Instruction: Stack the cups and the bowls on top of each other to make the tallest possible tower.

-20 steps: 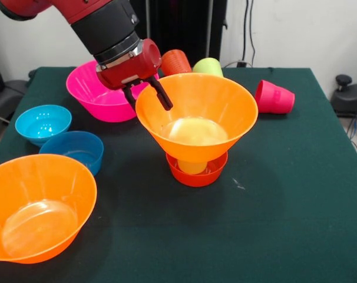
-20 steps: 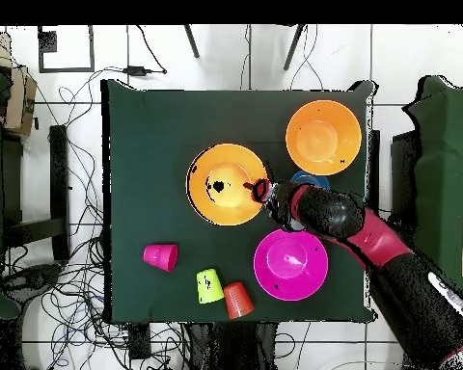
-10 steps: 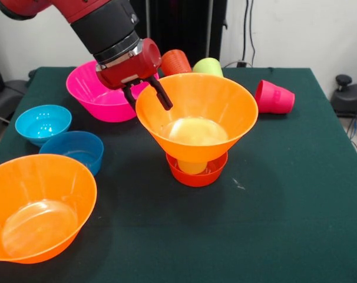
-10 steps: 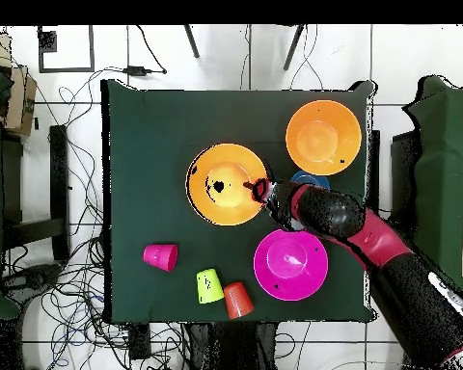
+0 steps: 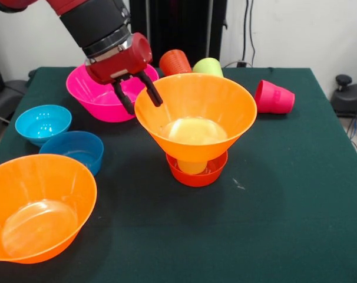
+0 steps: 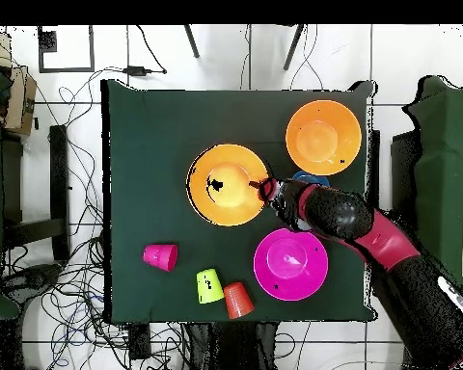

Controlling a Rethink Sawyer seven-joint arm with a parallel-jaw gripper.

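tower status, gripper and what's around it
Gripper open, beside the rim of the top orange bowl, holding nothing. Bowl sits on yellow cup in small red bowl. Pink bowl close behind.

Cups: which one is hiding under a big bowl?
The pale yellow cup, standing in the small red-orange bowl beneath the large orange bowl. The other three lie uncovered.

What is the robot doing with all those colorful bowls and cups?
It is building a tower. A small red-orange bowl sits on the table with a pale yellow cup in it, and a big orange bowl rests on top. The gripper is open right by that bowl's rim, holding nothing. The pink bowl, two blue bowls, another orange bowl and three cups lying on their sides wait on the table.
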